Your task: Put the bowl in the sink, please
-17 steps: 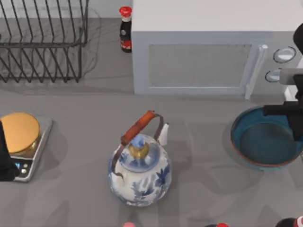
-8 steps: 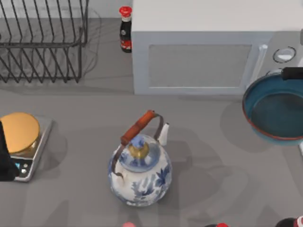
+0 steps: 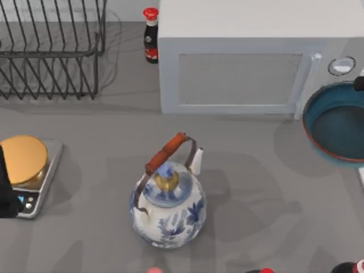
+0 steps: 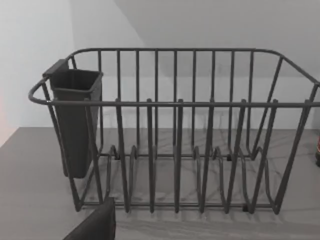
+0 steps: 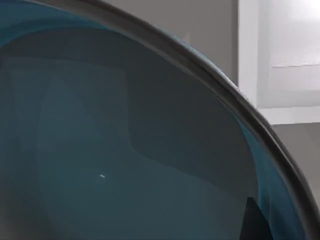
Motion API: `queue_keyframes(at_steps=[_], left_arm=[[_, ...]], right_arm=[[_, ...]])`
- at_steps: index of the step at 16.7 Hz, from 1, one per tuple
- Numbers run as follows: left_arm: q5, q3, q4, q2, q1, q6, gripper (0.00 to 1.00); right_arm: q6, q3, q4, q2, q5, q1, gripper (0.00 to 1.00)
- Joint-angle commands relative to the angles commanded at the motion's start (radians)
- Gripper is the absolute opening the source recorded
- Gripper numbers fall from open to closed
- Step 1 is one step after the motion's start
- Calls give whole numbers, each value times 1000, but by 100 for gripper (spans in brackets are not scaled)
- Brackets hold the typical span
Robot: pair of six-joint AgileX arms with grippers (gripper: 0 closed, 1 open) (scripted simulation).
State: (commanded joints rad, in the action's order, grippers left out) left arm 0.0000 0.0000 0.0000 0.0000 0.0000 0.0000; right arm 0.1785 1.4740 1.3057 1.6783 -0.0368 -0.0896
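The teal-blue bowl [image 3: 335,122] with its reddish-brown rim hangs above the table at the top view's right edge, in front of the microwave's control panel, and its shadow falls on the table to its left. My right gripper [image 3: 359,84] is shut on the bowl's far rim, and most of it is cut off by the frame edge. In the right wrist view the bowl's inside [image 5: 125,150] is very close, with a dark fingertip [image 5: 252,220] inside the rim. My left arm [image 3: 4,190] is parked at the table's left edge. The sink is mostly out of view.
A blue-and-white teapot [image 3: 168,207] stands mid-table. A white microwave [image 3: 239,62] is at the back, with a sauce bottle [image 3: 151,35] and a wire dish rack [image 3: 51,48] to its left. A scale [image 3: 25,165] with a golden disc sits at the left. Bottle caps [image 3: 264,271] line the front edge.
The bowl has risen off the table and moved back and to the right with my right gripper. The left arm, teapot and other things stayed put.
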Motion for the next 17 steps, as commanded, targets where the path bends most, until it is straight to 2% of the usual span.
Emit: queue_keyframes(at_steps=[3,6,12,17], left_arm=[[0,0,0,0,0,0,100],[0,0,0,0,0,0,100],[0,0,0,0,0,0,100],[0,0,0,0,0,0,100]], right_arm=[[-11,-110,-166,-58,-60,129,0],[-24,-252,-418,-118,-135,272,0],[-64,-561,-1136,-178,-288,505,0],[-110,-757,-1728,-180,-389,604,0]])
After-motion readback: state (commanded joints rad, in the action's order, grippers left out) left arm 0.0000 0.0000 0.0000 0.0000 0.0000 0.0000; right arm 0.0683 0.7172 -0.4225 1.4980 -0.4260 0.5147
